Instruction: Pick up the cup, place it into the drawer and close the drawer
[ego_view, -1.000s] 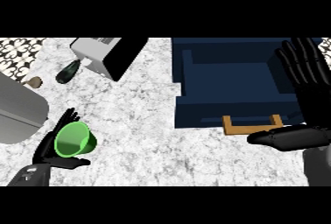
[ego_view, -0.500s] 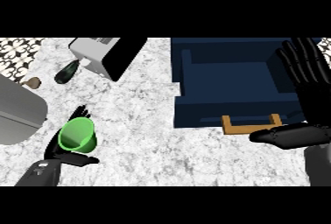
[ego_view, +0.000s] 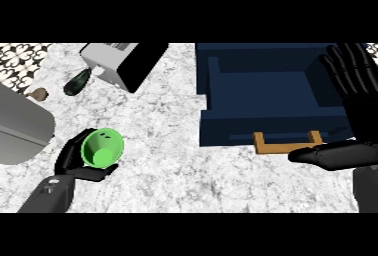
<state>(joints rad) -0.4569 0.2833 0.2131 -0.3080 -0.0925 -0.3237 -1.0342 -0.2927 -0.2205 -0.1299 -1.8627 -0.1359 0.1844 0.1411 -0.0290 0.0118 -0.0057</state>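
The green cup (ego_view: 102, 148) is in the left hand (ego_view: 74, 162), low at the left side of the marble bench (ego_view: 162, 165). The black fingers are curled around the cup from behind and below, so the hand is clamped on it. The cup is tilted, and its open mouth shows toward the view. It is well apart from the drawer (ego_view: 269, 95), with a wide strip of bare bench between them.

The drawer is dark blue and stands open at the upper right — its inside is visible, and nothing shows in it. A wooden handle (ego_view: 288, 143) sits on its front edge.

The right hand (ego_view: 353, 90) is at the right edge, over the right side of the drawer. Its fingers are straight and spread apart, pointing up, and the thumb (ego_view: 325, 155) lies just beside the handle. It holds nothing.

At the upper left there is a white and black box-shaped appliance (ego_view: 122, 62), a dark green vegetable (ego_view: 76, 82) lying beside it, and a small brown object (ego_view: 39, 93) — I cannot tell what it is. A grey rounded object (ego_view: 22, 127) is at the left edge.
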